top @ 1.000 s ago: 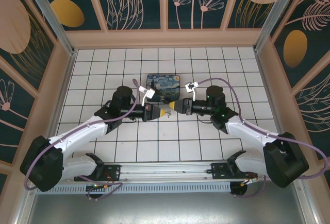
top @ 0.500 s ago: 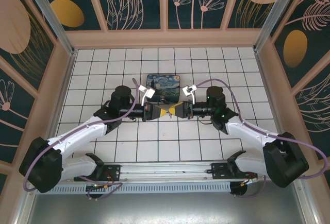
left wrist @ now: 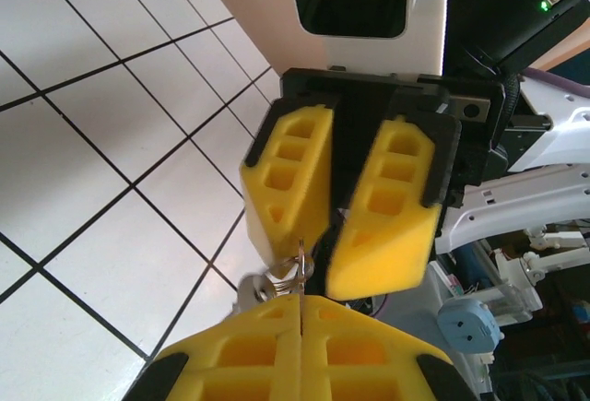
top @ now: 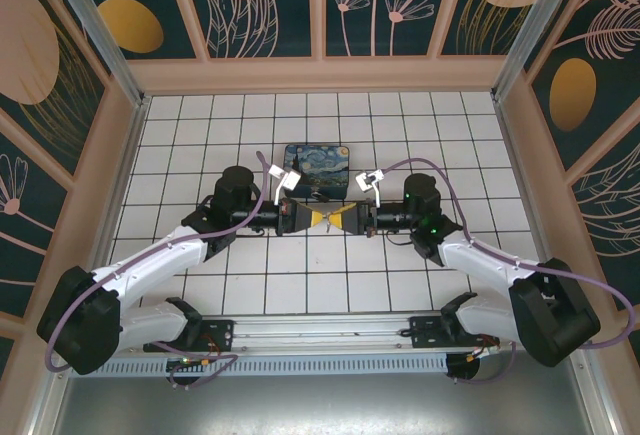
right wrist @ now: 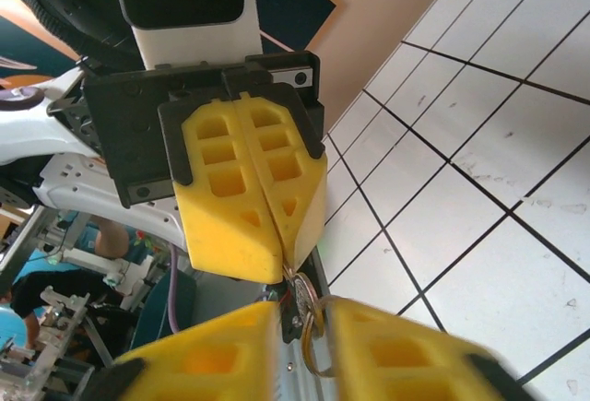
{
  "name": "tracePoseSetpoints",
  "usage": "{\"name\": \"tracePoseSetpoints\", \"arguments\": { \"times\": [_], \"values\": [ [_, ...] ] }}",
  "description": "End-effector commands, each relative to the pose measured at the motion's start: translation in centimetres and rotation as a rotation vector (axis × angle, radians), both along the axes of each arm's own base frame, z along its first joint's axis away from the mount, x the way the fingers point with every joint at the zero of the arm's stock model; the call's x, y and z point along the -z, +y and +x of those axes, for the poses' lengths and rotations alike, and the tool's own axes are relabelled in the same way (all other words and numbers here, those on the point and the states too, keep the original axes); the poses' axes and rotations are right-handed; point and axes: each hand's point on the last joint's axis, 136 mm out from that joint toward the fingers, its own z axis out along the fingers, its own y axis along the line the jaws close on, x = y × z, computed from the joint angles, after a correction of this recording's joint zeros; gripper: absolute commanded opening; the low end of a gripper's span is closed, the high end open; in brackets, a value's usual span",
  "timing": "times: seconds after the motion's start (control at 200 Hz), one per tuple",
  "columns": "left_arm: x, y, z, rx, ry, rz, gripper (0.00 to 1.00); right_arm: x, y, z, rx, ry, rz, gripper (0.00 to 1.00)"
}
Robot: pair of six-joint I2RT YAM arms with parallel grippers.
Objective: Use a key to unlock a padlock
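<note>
Over the tiled floor's middle my two grippers meet tip to tip. My left gripper is shut on the key, a thin metal blade sticking out from between its yellow pads. My right gripper is still part open, with a thin metal ring between its pads. The key sits right at the right gripper's open fingertips. In the left wrist view the right fingers stand slightly apart just above the key.
The blue-and-yellow swirl-painted box lies just behind the meeting grippers. Wooden walls close in the white tiled floor at the back and both sides. Both arms reach in from the near rail.
The two grippers have closed the small gap between their tips and now touch. The right jaws have narrowed a little but are still part open.
</note>
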Motion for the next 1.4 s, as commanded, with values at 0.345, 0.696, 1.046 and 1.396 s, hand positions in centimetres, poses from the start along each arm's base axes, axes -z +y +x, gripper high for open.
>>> {"name": "tracePoseSetpoints", "arguments": {
  "times": [0.345,0.696,1.046,1.396],
  "values": [
    [-1.1,-0.2,-0.4,0.033,-0.023,-0.04,0.0,-2.2,-0.5,2.0,0.058,-0.106,0.006,0.36],
    [-1.8,-0.1,-0.6,0.034,-0.038,-0.056,0.0,-2.6,0.4,1.4,0.003,-0.119,0.027,0.34],
    [-3.0,0.1,-0.9,0.033,-0.07,-0.088,0.0,-2.2,0.7,-0.9,-0.069,-0.112,0.041,0.3],
    [-2.4,-0.1,-0.7,0.037,-0.054,-0.076,0.0,-2.6,0.0,-2.0,-0.07,-0.138,0.062,0.18]
  ]
}}
